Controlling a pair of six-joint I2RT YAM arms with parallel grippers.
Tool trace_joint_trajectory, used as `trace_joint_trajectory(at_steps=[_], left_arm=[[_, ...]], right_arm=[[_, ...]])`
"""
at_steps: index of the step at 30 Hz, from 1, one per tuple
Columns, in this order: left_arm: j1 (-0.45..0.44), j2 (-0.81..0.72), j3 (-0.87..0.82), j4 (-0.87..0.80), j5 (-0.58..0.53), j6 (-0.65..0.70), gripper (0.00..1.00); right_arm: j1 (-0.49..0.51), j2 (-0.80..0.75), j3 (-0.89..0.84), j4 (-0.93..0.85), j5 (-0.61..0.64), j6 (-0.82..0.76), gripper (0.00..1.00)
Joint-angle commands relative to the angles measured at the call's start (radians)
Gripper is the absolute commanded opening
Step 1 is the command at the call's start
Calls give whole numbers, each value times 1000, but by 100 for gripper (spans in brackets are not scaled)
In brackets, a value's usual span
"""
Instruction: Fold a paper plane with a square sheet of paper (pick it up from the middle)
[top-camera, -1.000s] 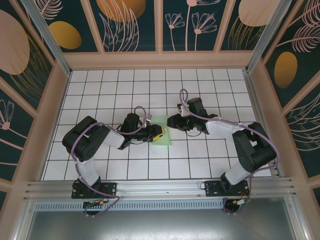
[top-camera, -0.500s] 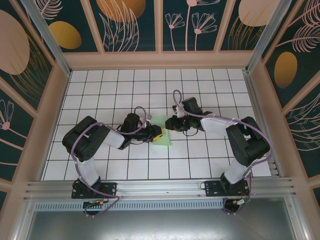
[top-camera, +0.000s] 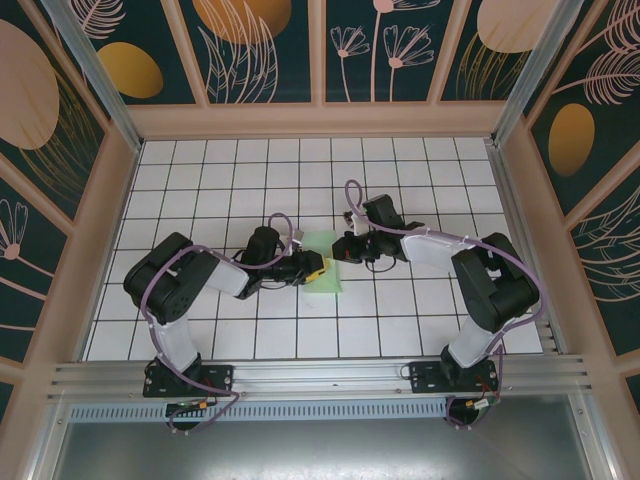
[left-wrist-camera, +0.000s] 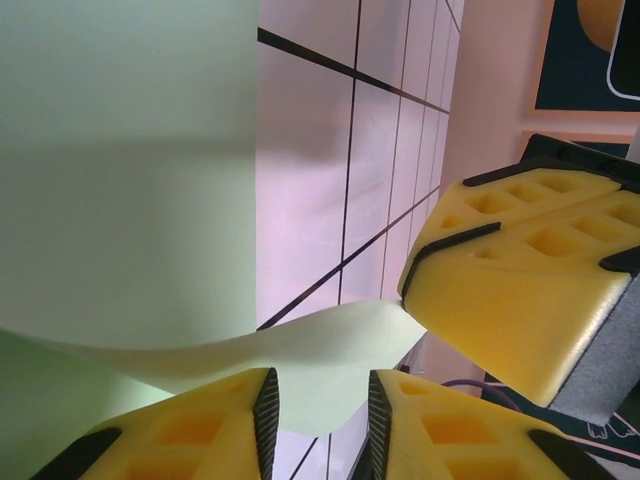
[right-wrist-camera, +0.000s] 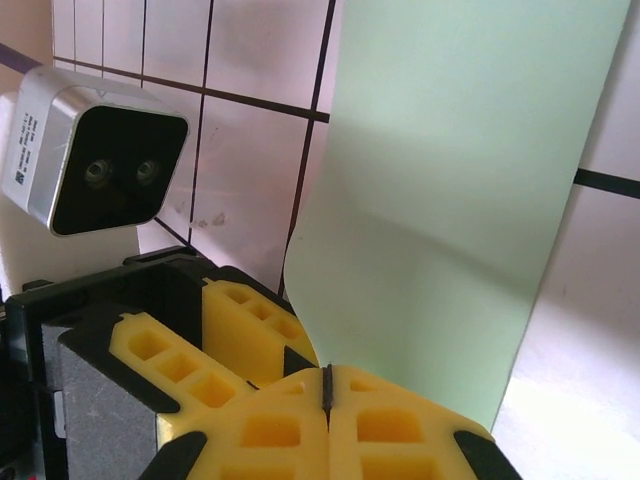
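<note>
Pinching up one edge of the pale mint-green square sheet of thin paper (right-wrist-camera: 450, 150) to start a fold.

Clamps the right gripper (right-wrist-camera: 326, 375) fully shut, apparently on the sheet's near edge, with the paper curling up off the white grid-tiled table (top-camera: 400, 180) straight ahead of its fingertips. Holds the left gripper (left-wrist-camera: 320, 420) low and opposite, jaws parted by a narrow gap, with the lifted flap passing between them unpinched and the flat remainder stretching beyond its tips. Best done by carrying the pinched edge up and over in a slow arc, avoiding sideways pull that could slide or tear the thin sheet, pinning the flat part with the left fingers, and matching edges before pressing any crease. Compared with a second ago: brings the right gripper in from slightly farther back and closes it down, with hardly any change at the left gripper.
</note>
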Motion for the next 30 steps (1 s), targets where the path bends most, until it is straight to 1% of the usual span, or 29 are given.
trace_joint_trajectory(at_steps=[1, 5, 9, 15, 19, 21, 23, 30], left_arm=[[17, -87, 2, -49, -19, 62, 35], [74, -215, -23, -172, -58, 126, 37], [127, -316, -41, -331, -163, 177, 39], [145, -380, -70, -400, -288, 177, 38], [147, -442, -87, -438, -369, 183, 38], [146, -462, -89, -451, -380, 192, 38], [146, -472, -95, -450, -366, 200, 38], [139, -446, -122, -379, -266, 201, 35]], right_arm=[[31, 9, -9, 8, -42, -11, 0], [68, 22, -20, 34, -38, -8, 0], [118, 46, -28, 69, -50, -2, 0], [177, 69, -6, 149, -94, 42, 0], [192, 81, 17, 192, -91, 80, 0], [192, 92, 15, 199, -71, 90, 0], [187, 99, 7, 204, -47, 100, 0], [122, 41, -86, 230, 14, 129, 0]])
